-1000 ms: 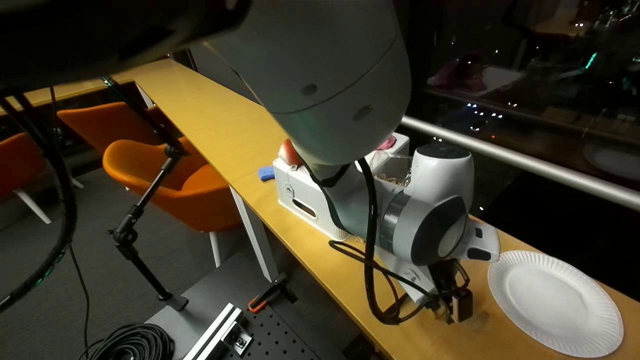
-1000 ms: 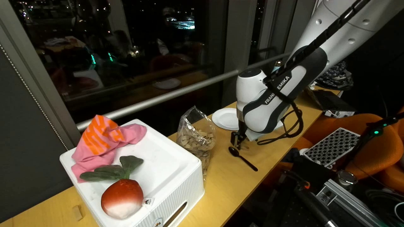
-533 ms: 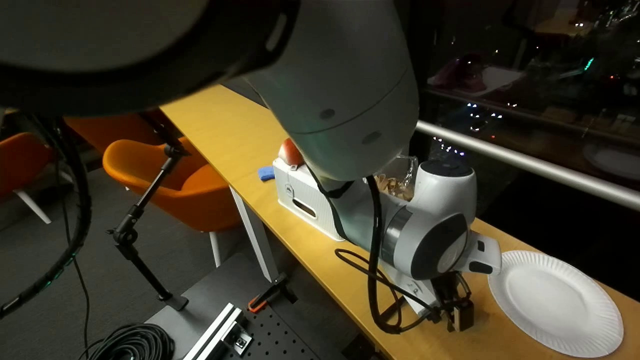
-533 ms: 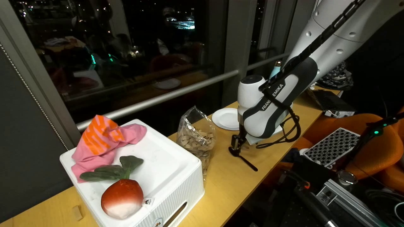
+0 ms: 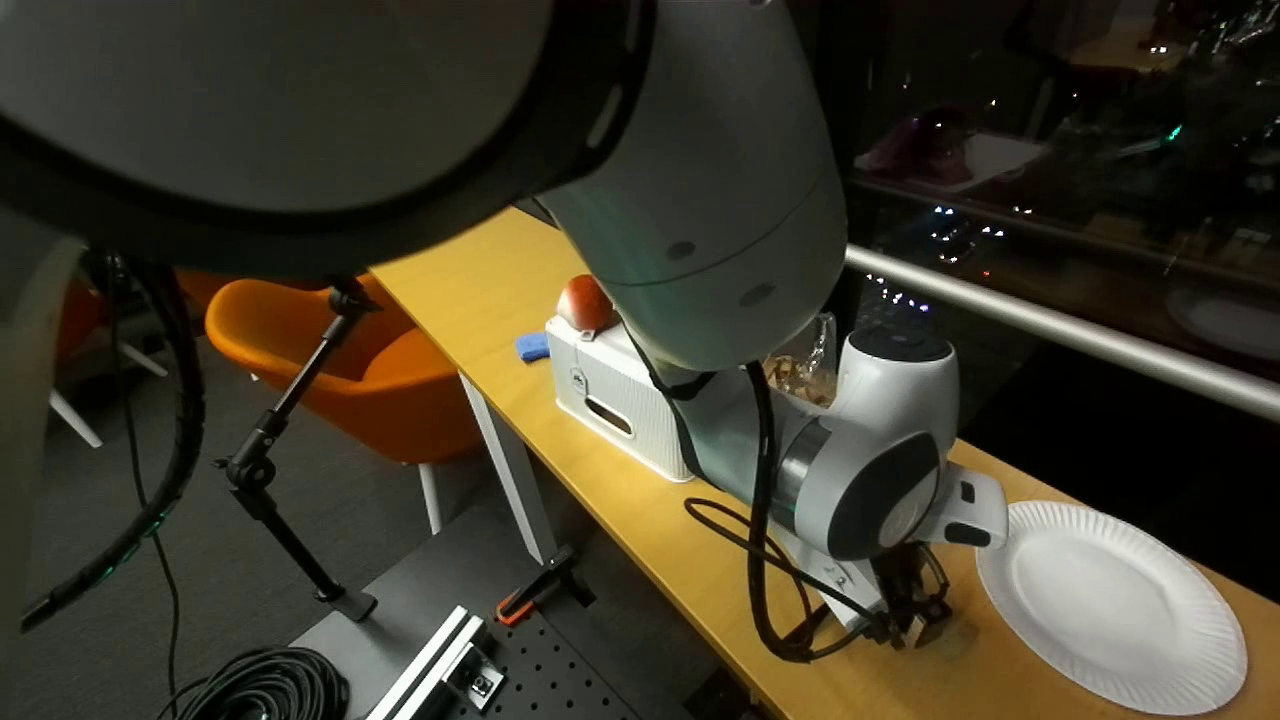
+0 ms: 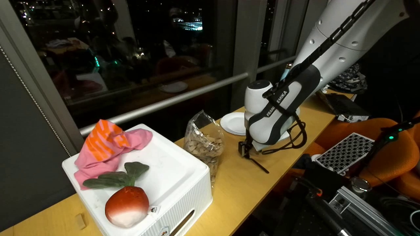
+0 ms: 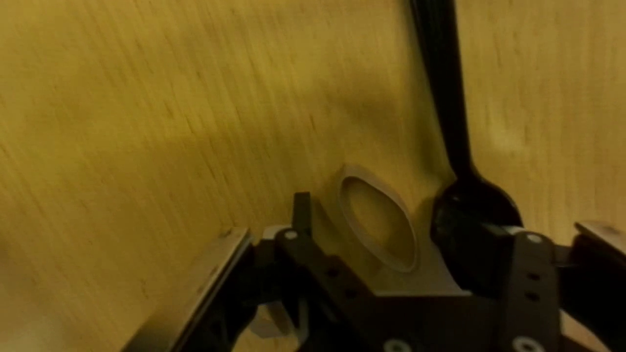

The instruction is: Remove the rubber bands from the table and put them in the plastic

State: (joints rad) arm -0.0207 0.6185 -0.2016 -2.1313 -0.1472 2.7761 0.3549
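Observation:
A thin tan rubber band point(image 7: 361, 239) lies as an oval loop on the table point(image 6: 236, 185) in the wrist view. My gripper point(image 7: 398, 225) is open, with its fingers on either side of this loop and nothing held. Part of another tan loop point(image 7: 268, 326) shows under the left finger, mostly hidden. In the exterior views my gripper point(image 6: 244, 150) is low at the tabletop, and it also shows beside the plate point(image 5: 920, 622). The plastic, a clear bag point(image 6: 205, 147) with a tan tangle inside, stands upright between gripper and white box; its top also shows behind the arm point(image 5: 800, 378).
A black spoon point(image 7: 447, 98) lies beside the loop, its bowl under the right finger. A white plate point(image 5: 1110, 610) lies near the window side. The white box point(image 6: 170, 167) bears a pink cloth point(image 6: 108, 147) and a red-white plush point(image 6: 128, 206). A metal rail runs along the window.
My arm has come down, and the gripper has lowered to the table and turned slightly. The spoon's handle end has shifted a little just now.

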